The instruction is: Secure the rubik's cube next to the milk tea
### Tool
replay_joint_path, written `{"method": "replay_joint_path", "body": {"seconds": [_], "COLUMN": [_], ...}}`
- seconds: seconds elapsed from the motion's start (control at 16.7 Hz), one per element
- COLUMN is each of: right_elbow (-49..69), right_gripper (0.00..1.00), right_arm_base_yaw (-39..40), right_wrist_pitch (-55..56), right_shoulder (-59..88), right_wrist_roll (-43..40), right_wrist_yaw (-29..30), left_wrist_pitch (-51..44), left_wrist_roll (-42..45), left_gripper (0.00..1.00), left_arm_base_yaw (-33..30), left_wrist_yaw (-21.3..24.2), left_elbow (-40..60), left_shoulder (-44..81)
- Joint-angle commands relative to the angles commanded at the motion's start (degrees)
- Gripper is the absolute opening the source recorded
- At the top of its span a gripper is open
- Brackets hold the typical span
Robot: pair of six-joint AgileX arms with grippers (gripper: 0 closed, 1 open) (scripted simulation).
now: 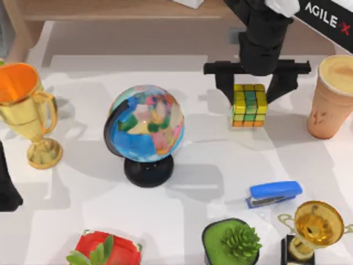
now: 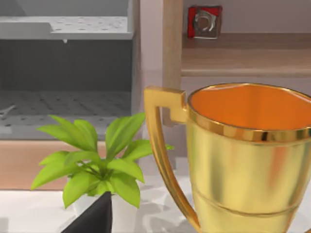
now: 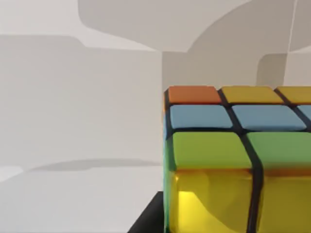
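The rubik's cube stands on the white table at the back right, with yellow, green and orange squares; the right wrist view shows its corner close up. My right gripper comes down over it from the back, one black finger pressed against each side, shut on the cube. One fingertip lies against the cube's side. The milk tea, a tall tapered orange-tan cup with a creamy top, stands to the right of the cube, with a gap between them. My left gripper is parked at the table's left edge.
A globe on a black base stands mid-table, left of the cube. A gold trophy is at the far left, and it also looms close in the left wrist view. A blue stapler, a second trophy and two potted plants line the front.
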Motion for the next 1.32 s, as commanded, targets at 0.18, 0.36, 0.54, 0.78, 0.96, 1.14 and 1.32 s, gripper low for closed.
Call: {"method": "replay_joint_path", "body": {"seconds": [0.18,0.36,0.54,0.78,0.96,1.14,1.32], "right_elbow": [0.48,2.60,4.63,6.10,4.88,3.62,1.76], "right_gripper": [0.00,0.00,0.00,0.00,0.00,0.00,0.00], "right_arm_base_yaw": [0.40,0.95,0.95,0.01,-1.04,-1.85,-1.87], "right_wrist_pitch": [0.65,5.38,10.30,12.97,12.17,11.09,9.66], "right_shoulder": [-0.08,-0.36,-0.75,-1.42,-0.91,-1.19,-1.27], "right_wrist_roll": [-0.03,-0.40,-0.74,-1.31,-1.69,-1.88,-1.69], "right_wrist_yaw": [-0.48,-3.49,-5.32,-6.16,-5.91,-4.89,-3.65], "left_wrist_pitch": [0.00,0.00,0.00,0.00,0.00,0.00,0.00], "left_wrist_roll": [0.00,0.00,0.00,0.00,0.00,0.00,0.00], "left_gripper": [1.00,1.00,1.00,1.00,1.00,1.00,1.00], "left_arm_base_yaw": [0.00,0.00,0.00,0.00,0.00,0.00,0.00], "left_wrist_yaw": [0.00,0.00,0.00,0.00,0.00,0.00,0.00], "left_elbow": [0.00,0.00,0.00,0.00,0.00,0.00,0.00], "left_shoulder": [0.00,0.00,0.00,0.00,0.00,0.00,0.00]}}
